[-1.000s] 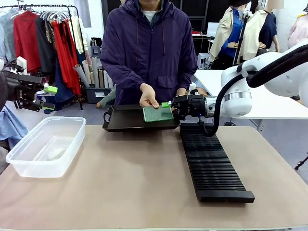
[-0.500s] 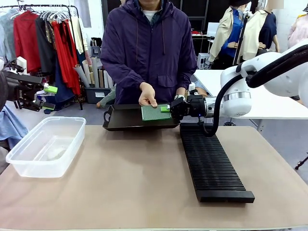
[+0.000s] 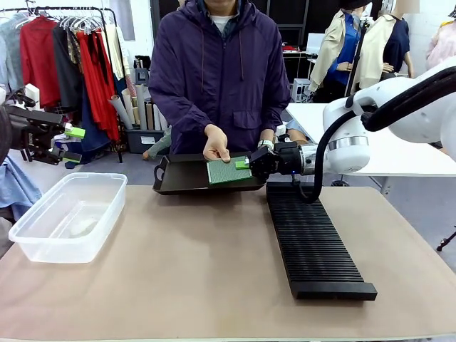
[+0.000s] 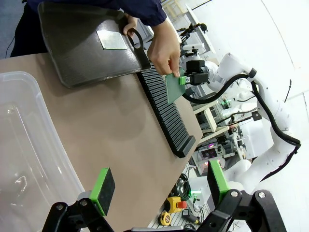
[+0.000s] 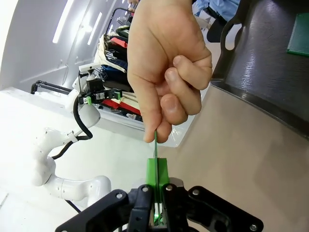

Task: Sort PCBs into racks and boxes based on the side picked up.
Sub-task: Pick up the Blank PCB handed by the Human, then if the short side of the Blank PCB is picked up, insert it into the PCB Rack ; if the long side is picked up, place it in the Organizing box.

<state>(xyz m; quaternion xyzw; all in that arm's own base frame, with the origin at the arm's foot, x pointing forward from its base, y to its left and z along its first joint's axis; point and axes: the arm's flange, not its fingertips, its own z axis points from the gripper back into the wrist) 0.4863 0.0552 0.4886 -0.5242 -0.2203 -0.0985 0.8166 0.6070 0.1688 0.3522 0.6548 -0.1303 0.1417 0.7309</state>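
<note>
The bare table (image 3: 192,278) between the clear tub (image 3: 43,242) and the slotted rack (image 3: 317,249) lies open. The rack's near stretch is uncovered, while its far end sits under the right arm (image 3: 345,149). Above the tray (image 3: 178,182), at its right corner, the person's hand (image 3: 216,146) and the right gripper (image 3: 244,164), both pinching one PCB (image 3: 224,173), crowd the space. The tub's mouth is unobstructed, though something pale may lie inside. The left gripper (image 3: 73,144) hangs with fingers spread, higher than the tub.
</note>
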